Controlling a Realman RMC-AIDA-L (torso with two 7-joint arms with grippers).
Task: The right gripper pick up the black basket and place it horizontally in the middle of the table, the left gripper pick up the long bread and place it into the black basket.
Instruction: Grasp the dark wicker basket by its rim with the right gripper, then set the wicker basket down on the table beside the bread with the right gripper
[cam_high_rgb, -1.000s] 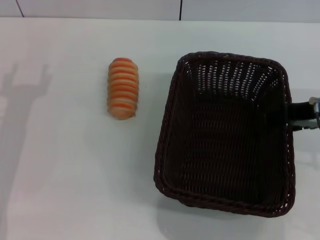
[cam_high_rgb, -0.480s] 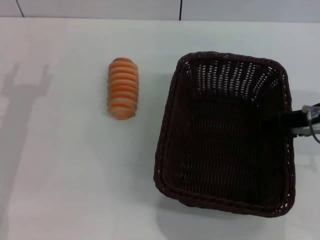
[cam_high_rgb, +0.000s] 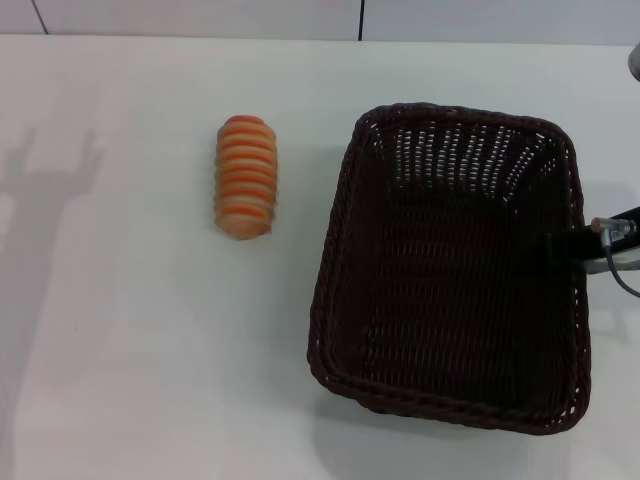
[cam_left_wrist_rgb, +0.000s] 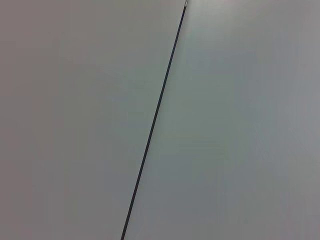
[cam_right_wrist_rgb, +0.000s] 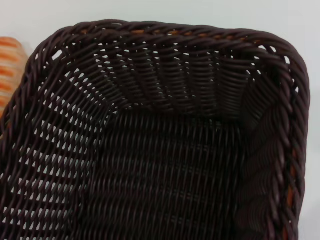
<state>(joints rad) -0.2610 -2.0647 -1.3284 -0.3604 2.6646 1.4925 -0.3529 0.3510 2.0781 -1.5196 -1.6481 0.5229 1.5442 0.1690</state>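
The black basket (cam_high_rgb: 452, 265) stands on the table (cam_high_rgb: 130, 330), its long axis running away from the robot, its open side up. The right gripper (cam_high_rgb: 583, 247) reaches down steeply from the robot's right and meets the basket at the middle of its right-hand long rim; a dark finger (cam_high_rgb: 560, 246) lies over the braided edge and reaches just inside the wall. A light-coloured fitting and a thin cable show on the arm just outside the rim. Whether the claw is clenched on the rim or released cannot be told, as only part of it shows at the picture's edge.

The right wrist view looks down into the basket's woven interior at close range, with no finger showing.

The long bread (cam_high_rgb: 246, 176) lies on the table to the left of the basket, apart from it, lengthwise parallel to the basket's long side, striped top upward.

The left gripper appears in no view; the left wrist view shows only a plain pale surface crossed by a dark seam (cam_left_wrist_rgb: 155, 117).
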